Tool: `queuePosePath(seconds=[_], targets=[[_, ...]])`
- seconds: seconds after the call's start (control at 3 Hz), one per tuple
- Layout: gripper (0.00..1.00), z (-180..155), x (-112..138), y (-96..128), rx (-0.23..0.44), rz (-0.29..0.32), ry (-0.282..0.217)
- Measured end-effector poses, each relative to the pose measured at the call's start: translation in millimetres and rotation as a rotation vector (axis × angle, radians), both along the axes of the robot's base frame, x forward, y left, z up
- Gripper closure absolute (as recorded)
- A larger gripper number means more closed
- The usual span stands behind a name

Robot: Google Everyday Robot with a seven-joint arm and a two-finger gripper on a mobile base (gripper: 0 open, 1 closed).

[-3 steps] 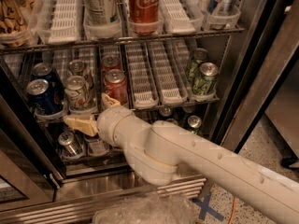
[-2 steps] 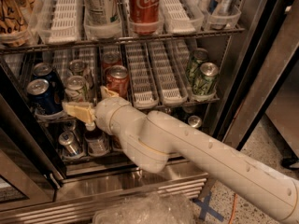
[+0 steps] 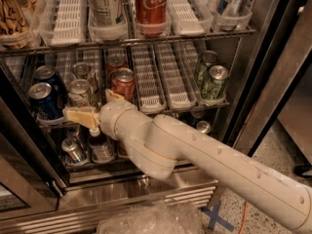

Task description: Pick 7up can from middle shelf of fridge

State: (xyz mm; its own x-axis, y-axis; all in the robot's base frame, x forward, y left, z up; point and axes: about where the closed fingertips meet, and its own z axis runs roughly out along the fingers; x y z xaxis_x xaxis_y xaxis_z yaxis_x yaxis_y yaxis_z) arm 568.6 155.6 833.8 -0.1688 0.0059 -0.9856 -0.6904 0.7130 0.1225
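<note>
The 7up can [image 3: 80, 92], pale silver with green markings, stands at the front of a lane on the middle shelf [image 3: 146, 84] of the fridge [image 3: 256, 77]. A second pale can [image 3: 82, 70] stands behind it. My gripper [image 3: 95, 106] reaches in from the lower right and is open. Its lower tan finger [image 3: 79, 116] lies just below the can's front, and the upper fingertip [image 3: 113, 95] shows to the can's right. The gripper hides the can's base.
Blue cans [image 3: 41, 99] stand left of the 7up can, red cola cans [image 3: 123, 82] right of it, dark green cans [image 3: 214, 82] at far right. The top shelf holds a Coca-Cola can [image 3: 150, 6] and bottles. Small cans [image 3: 73, 150] sit below. Crumpled plastic [image 3: 146, 221] lies on the floor.
My gripper has shifted slightly at the front of the middle shelf, ending by the 7up can. The front red cola can has shifted slightly back and to the right.
</note>
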Motion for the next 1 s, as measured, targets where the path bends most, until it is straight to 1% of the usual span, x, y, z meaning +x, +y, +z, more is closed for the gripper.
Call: queuePosePath(seconds=[0.33,0.67,1.0], targets=[[0.21,-2,7,4,-0.008,-0.006,0.008],[0.21,-2,7,5,-0.007,-0.005,0.01],[0.2,0,8,19,-0.018,0.019,0.008]])
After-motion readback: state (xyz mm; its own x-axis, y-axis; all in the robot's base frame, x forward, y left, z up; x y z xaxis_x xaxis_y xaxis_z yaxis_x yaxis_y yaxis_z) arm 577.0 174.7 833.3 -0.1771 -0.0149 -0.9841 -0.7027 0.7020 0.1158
